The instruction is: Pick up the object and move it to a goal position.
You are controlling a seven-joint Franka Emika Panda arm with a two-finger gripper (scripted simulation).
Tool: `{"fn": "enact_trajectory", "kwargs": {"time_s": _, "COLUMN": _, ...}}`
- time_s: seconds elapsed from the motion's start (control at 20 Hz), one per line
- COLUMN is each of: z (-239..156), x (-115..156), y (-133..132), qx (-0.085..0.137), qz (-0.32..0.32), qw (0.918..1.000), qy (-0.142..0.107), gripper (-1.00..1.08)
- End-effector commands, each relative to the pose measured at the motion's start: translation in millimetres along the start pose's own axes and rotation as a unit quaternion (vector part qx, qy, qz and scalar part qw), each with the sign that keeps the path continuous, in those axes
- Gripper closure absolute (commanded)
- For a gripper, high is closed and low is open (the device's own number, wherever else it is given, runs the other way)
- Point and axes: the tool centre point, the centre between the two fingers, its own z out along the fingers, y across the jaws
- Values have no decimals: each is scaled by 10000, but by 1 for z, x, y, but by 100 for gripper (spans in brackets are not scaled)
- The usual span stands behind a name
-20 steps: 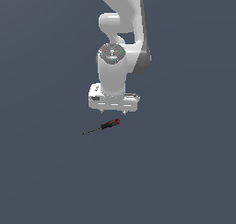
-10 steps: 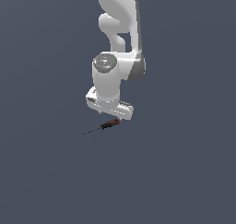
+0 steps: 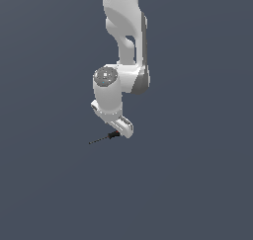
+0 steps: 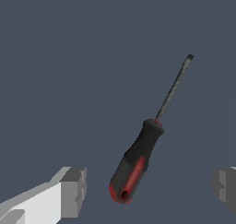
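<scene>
Grasping has not happened yet: the gripper (image 4: 150, 188) stands spread wide, with the butt of the screwdriver (image 4: 138, 165) handle lying on the ground between its fingers (image 4: 73, 191) and touching neither, so closing, lifting and carrying to the goal all remain. Only the wrist view shows that open gap and the shaft pointing away from the gripper. In the exterior view the hand hides only the butt end of the handle, leaving its black front part and the thin shaft jutting out toward the exterior view's left.
</scene>
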Motion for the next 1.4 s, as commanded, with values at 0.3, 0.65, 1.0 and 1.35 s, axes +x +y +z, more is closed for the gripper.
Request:
{"fn": "enact_trajectory", "kwargs": {"time_s": 0.3, "z": 23, "x": 12, "y": 15, "qx": 42, "qz": 1352, "qw": 9908, "qy": 53, "gripper": -92}}
{"fn": "enact_trajectory", "kwargs": {"time_s": 0.65, "z": 35, "x": 18, "y": 23, "qx": 58, "qz": 2037, "qw": 9790, "qy": 90, "gripper": -92}}
{"fn": "enact_trajectory", "kwargs": {"time_s": 1.0, "z": 39, "x": 20, "y": 27, "qx": 64, "qz": 2303, "qw": 9730, "qy": 108, "gripper": -92}}
{"fn": "enact_trajectory", "kwargs": {"time_s": 1.35, "z": 47, "x": 20, "y": 26, "qx": 62, "qz": 2284, "qw": 9735, "qy": 105, "gripper": -92}}
